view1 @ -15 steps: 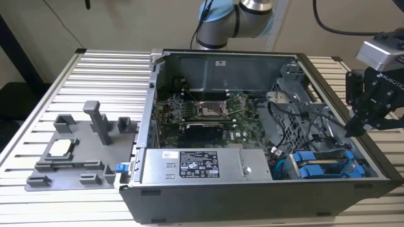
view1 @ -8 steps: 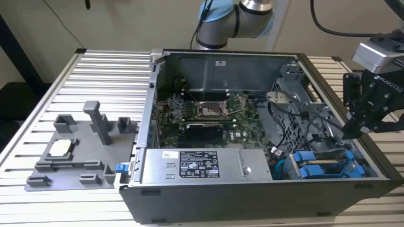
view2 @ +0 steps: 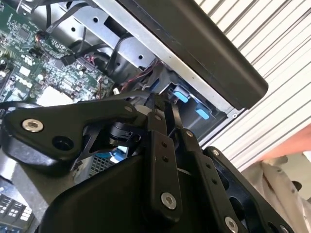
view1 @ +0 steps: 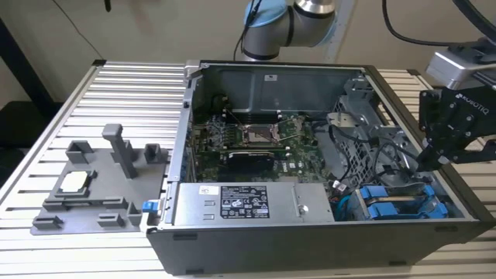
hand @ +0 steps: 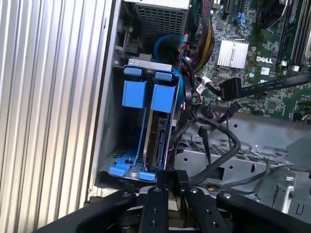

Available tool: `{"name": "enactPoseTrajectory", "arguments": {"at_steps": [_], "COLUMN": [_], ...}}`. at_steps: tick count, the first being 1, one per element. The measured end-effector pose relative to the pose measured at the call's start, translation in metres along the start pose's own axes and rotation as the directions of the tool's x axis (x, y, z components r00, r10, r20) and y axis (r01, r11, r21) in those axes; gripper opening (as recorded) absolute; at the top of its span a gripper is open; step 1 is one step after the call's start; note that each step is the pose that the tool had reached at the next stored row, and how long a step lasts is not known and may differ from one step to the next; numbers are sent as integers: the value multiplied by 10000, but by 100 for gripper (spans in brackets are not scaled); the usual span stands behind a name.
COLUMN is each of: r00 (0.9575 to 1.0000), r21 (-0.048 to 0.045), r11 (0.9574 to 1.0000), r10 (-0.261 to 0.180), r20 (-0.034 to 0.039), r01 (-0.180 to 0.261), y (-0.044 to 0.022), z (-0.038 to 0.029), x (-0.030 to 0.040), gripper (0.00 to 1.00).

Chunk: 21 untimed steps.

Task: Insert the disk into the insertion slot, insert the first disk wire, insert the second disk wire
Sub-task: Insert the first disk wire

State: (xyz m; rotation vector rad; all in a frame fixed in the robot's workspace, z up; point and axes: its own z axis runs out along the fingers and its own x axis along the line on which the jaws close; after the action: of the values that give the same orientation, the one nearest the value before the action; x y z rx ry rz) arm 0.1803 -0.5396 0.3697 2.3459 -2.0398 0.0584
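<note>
The disk [hand: 158,140] stands on edge inside the insertion slot [hand: 118,127], with its blue bracket tabs [hand: 146,93] at the top. In the exterior view the disk [view1: 394,204] sits in the cage [view1: 419,187] at the case's near right corner. My gripper [view1: 428,165] hangs just above that cage by the case's right wall. Its fingers look shut in both wrist views [hand: 168,175] [view2: 163,99]. Whether anything is pinched between them is hidden. Loose black wires [hand: 219,132] and a black connector [hand: 228,89] lie beside the cage.
The open case holds a silver power-supply box [view1: 232,203] at the front and a motherboard [view1: 256,139] behind it. A grey fixture tray [view1: 93,186] lies on the slatted table [view1: 116,93] at the exterior view's left. A person's hand and pale sleeve [view2: 284,170] show beyond the case.
</note>
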Motion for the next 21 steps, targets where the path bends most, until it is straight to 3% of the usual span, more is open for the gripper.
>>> {"name": "enactPoseTrajectory", "arguments": {"at_steps": [7,12,21], "r00": [9997,9997,9997], "r21": [-2,-1,1], "r11": [9997,9997,9997], "r10": [229,229,232], "r20": [81,93,104], "r01": [-229,-229,-232], "y": [49,95,104], "z": [29,64,118], "x": [15,92,98], "gripper": [19,19,19]}}
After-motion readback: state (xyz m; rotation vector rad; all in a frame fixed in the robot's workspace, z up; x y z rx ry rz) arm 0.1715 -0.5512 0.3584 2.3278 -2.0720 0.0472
